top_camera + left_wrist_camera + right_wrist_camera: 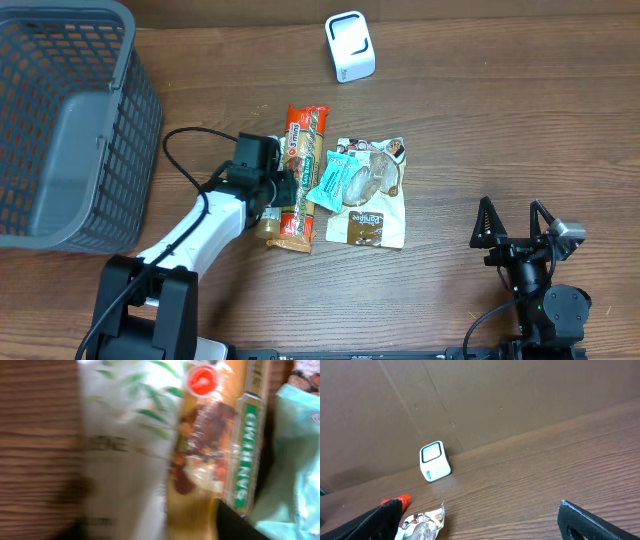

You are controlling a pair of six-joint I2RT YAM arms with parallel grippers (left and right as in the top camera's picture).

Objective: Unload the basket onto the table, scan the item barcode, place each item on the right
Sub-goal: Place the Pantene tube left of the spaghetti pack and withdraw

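Fingers of left gripper [287, 190] sit over the long orange-and-red plastic pasta packet [303, 140] lying flat, grasp unclear; right gripper [512, 222] at five o'clock gapes empty

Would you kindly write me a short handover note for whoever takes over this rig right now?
Left gripper: down at the orange pasta packet in the pile mid-table. It is partly open, though the wrist view is blurred.
Right gripper: open, holding nothing, at the table's near right.
Things: teal packet and clear bag lie beside the pasta; white scanner at the far edge; grey basket on the left.
Done: nothing at the scanner yet.
Left: lift an item and show its barcode to the scanner.
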